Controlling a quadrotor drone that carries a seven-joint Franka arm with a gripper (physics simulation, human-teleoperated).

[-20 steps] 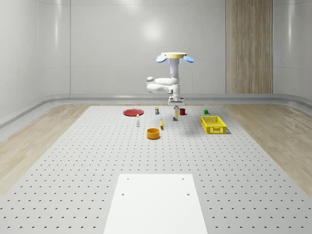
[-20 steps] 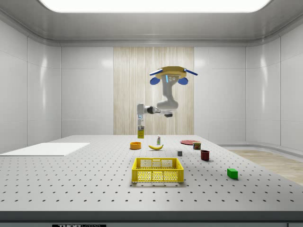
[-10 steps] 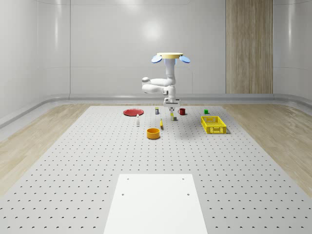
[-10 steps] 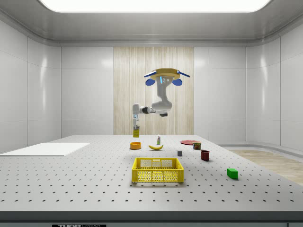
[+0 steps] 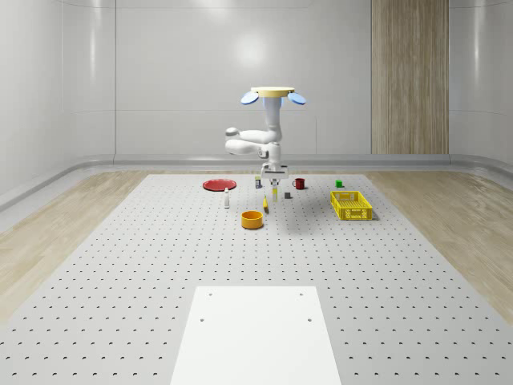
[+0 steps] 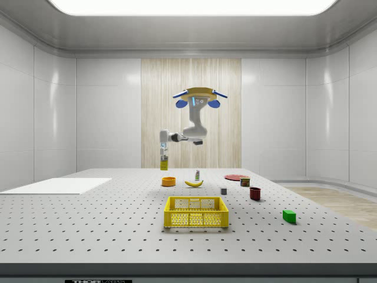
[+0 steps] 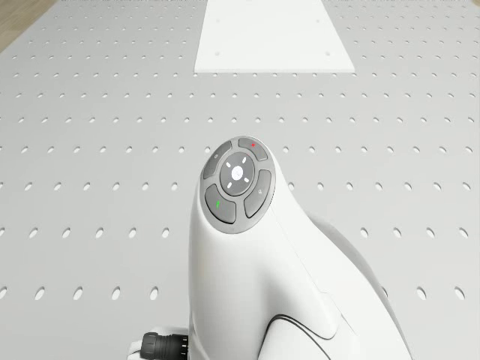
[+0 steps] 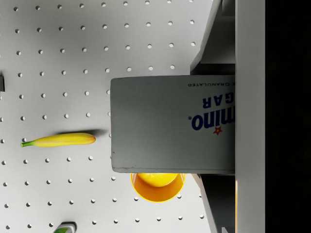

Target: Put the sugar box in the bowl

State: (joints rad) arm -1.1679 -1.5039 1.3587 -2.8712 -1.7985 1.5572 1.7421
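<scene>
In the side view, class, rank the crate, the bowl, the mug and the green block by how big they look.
1. Crate, by far the largest, though it is also closest to the camera.
2. Bowl and mug look alike; the bowl sits farther back, so I won't rank them.
3. Green block, slightly smaller.

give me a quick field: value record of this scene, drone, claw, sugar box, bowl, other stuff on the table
drone: hovering above the perforated table, arm bent down toward the bowl area
claw: shut on the sugar box, held in the air
sugar box: gripped, above the table, partly over the bowl in the wrist view
bowl: orange, on the table, nothing seen inside it
banana: lying on the table beside the bowl
yellow basket: at the whole-scene view's right
red plate: far side of the table
red mug: near the basket
task state: box not yet in bowl
</scene>
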